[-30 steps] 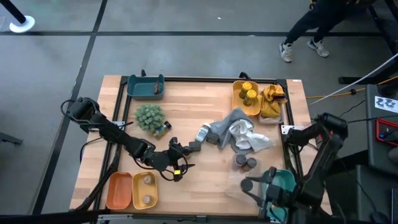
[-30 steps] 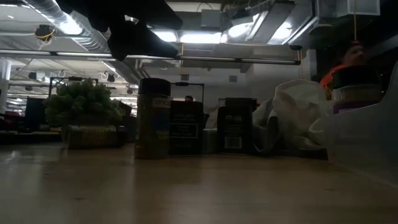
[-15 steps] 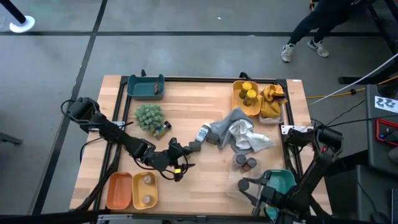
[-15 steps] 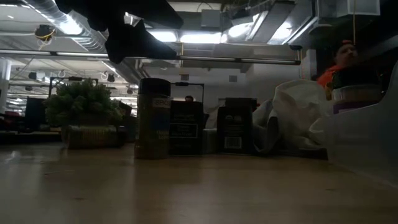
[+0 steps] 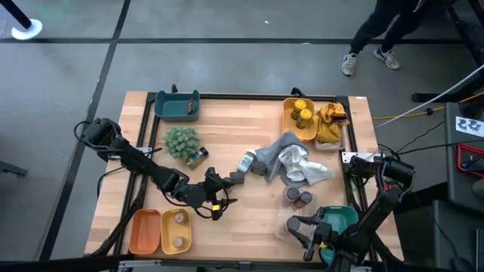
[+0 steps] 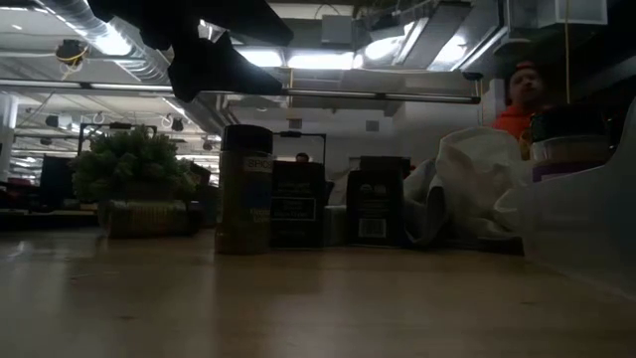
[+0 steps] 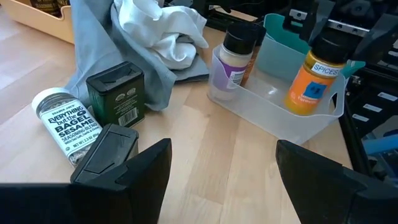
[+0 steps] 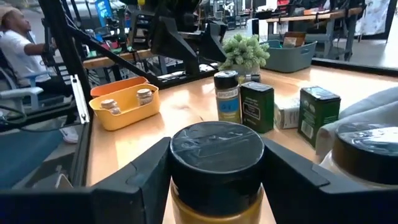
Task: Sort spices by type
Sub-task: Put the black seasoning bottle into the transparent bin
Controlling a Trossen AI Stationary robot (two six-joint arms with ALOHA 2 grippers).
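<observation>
My right gripper (image 5: 299, 229) is near the table's near right edge, shut on an orange spice jar with a black lid (image 7: 313, 79). The jar stands at a clear tray (image 7: 273, 102) that holds two other dark-lidded jars (image 7: 232, 57). My left gripper (image 7: 224, 165) hovers open left of centre (image 5: 225, 198), with nothing between its fingers. A dark tin (image 7: 104, 152) lies beside one finger. Past it are a green tin (image 7: 117, 93) and a sesame seasoning jar (image 7: 65, 124) lying on its side. A blue-labelled jar (image 8: 227, 96) stands upright on the table. My right gripper pinches the orange jar between its two fingers at the black lid and shoulder (image 8: 180, 163). The fingers reach in about level from the table's near right side. The jar stays upright, its lower part (image 7: 300, 102) behind the clear tray's wall. Whether its base rests there I cannot tell.
Grey and white cloths (image 5: 291, 162) lie heaped right of centre. A yellow tray with yellow-lidded jars (image 5: 300, 113) and a yellow cloth (image 5: 331, 121) are at the far right. Also here: a teal bin (image 5: 177, 104), a plant ball (image 5: 181, 141), orange and yellow trays (image 5: 175, 230), a second teal bin (image 5: 344, 219).
My right gripper has come down with the orange jar and rolled at the wrist, drifting a little toward the table's left. It stays shut on the jar.
</observation>
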